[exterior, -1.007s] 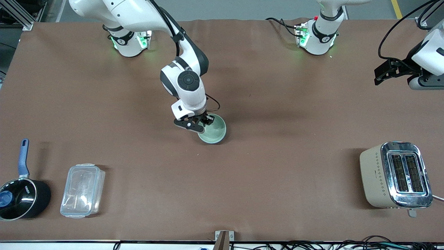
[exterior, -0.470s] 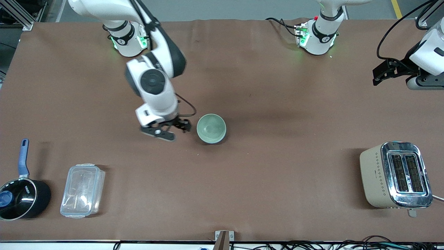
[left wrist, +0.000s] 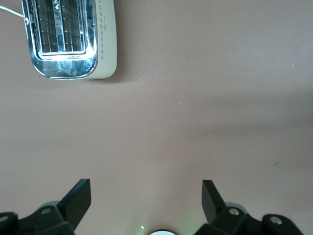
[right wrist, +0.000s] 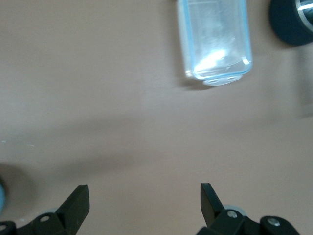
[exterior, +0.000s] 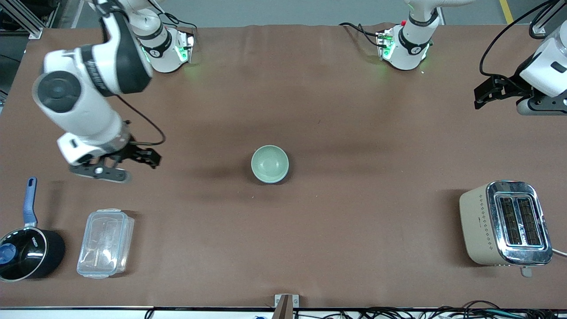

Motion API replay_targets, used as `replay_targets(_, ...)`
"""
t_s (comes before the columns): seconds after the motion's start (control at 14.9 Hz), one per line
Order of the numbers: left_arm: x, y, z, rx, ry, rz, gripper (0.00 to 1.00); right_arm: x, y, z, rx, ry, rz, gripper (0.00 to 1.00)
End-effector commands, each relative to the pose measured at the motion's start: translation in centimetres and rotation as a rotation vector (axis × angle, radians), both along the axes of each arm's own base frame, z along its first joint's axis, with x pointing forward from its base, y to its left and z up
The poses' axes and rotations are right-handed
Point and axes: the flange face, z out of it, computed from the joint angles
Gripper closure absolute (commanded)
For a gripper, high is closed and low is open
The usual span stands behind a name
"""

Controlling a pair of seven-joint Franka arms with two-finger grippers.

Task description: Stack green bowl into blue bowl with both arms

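Observation:
The green bowl (exterior: 269,164) stands upright near the middle of the brown table (exterior: 354,212). No blue bowl shows in the front view. A thin blue sliver (right wrist: 1,197) sits at the edge of the right wrist view; I cannot tell what it is. My right gripper (exterior: 128,166) is open and empty, over bare table well toward the right arm's end from the green bowl; the right wrist view shows its jaws (right wrist: 144,198) wide apart. My left gripper (exterior: 480,98) is open and empty, waiting over the left arm's end of the table, and its wrist view shows the jaws (left wrist: 146,196) wide apart.
A clear plastic container (exterior: 105,243) and a black pot with a blue handle (exterior: 26,252) lie near the front edge at the right arm's end; both show in the right wrist view, the container (right wrist: 215,39) and the pot (right wrist: 293,22). A beige toaster (exterior: 505,223) stands at the left arm's end, also in the left wrist view (left wrist: 68,36).
My right gripper has let go of the green bowl's rim and swung away toward the right arm's end of the table. The bowl stays in place. The left arm has barely moved.

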Motion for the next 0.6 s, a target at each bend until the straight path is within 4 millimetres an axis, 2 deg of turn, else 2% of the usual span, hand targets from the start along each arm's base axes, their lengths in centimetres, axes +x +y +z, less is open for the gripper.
replay_targets(0.0,-0.5,-0.6,0.7,-0.006,-0.013,-0.028,0.00,-2.4,-5.8,2.5,-0.010,0.035,0.069,0.00)
replay_targets(0.2,-0.6,-0.5,0.4,-0.005,-0.002,-0.028,0.00,-4.3,-10.1,5.5,-0.004,0.065,0.101,0.00)
replay_targets(0.34,-0.6,-0.6,0.6,-0.005,-0.005,-0.029,0.00,-5.3,-11.2,7.3,0.028,0.063,0.129,0.00)
replay_targets(0.54,-0.6,-1.3,0.8,-0.008,-0.009,-0.046,0.00,-6.2,-15.0,9.7,0.115,0.034,0.146,0.00)
